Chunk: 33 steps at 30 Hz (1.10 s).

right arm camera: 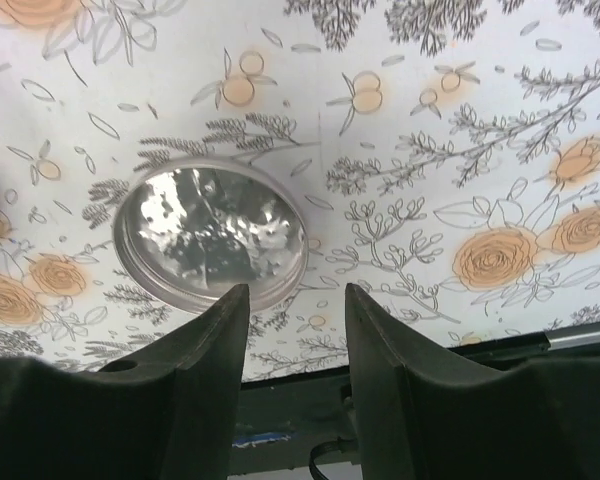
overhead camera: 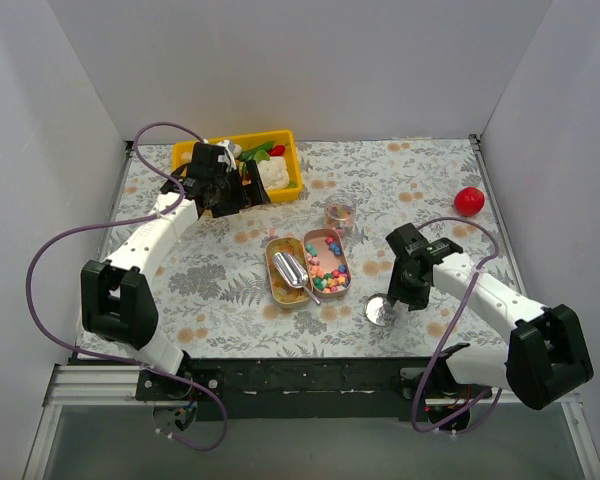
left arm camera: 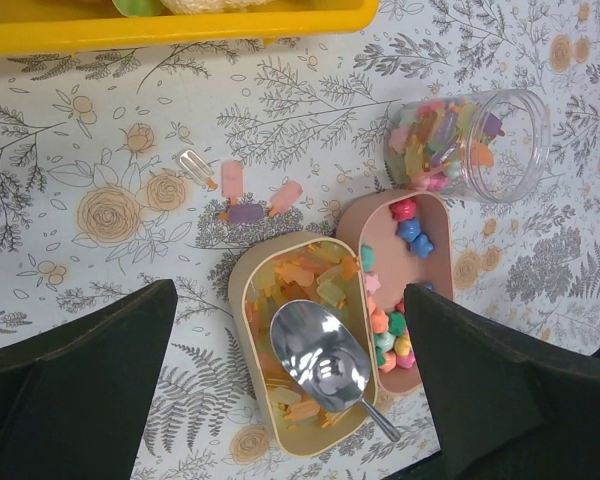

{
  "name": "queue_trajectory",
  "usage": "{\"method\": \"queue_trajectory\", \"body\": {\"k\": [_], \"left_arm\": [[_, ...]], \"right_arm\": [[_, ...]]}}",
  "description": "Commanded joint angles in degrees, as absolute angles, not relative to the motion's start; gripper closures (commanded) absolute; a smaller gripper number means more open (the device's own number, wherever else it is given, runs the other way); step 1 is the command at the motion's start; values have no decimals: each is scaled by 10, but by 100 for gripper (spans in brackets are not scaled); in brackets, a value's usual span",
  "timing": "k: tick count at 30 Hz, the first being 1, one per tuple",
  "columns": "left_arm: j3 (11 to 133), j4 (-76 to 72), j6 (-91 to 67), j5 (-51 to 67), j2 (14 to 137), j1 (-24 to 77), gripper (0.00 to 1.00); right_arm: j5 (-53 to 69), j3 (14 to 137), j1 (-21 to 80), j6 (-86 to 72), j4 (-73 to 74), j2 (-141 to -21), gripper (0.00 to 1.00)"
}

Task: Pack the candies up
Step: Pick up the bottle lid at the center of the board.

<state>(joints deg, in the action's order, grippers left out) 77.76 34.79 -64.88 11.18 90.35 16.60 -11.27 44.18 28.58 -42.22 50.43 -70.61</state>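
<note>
Two oval tins sit side by side at the table's middle. The left tin holds translucent yellow-orange candies and a metal scoop. The right tin holds pastel candies. A clear jar behind them holds more candies. A few loose candies lie on the cloth. My left gripper is wide open and empty, high beside the yellow tray. My right gripper is open and empty, just beside the metal jar lid.
A yellow tray of toy vegetables stands at the back left. A red ball lies at the far right. White walls close in the floral tablecloth. The table's near edge shows just below the right fingers.
</note>
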Motion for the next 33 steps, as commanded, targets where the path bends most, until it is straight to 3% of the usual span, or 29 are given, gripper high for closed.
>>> {"method": "queue_trajectory", "body": {"k": [1, 14, 25, 30, 33], "left_arm": [[800, 354, -637, 115, 902, 163, 2], [795, 357, -638, 119, 890, 164, 2], [814, 360, -638, 103, 886, 163, 2], [817, 364, -637, 103, 879, 163, 2], [818, 366, -635, 103, 876, 163, 2]], "right_arm": [[-124, 465, 269, -410, 483, -732, 51], [-84, 418, 263, -418, 435, -789, 68], [-60, 417, 258, -390, 409, -838, 68], [-42, 424, 258, -381, 402, -853, 97], [-47, 428, 258, -381, 403, -839, 99]]}}
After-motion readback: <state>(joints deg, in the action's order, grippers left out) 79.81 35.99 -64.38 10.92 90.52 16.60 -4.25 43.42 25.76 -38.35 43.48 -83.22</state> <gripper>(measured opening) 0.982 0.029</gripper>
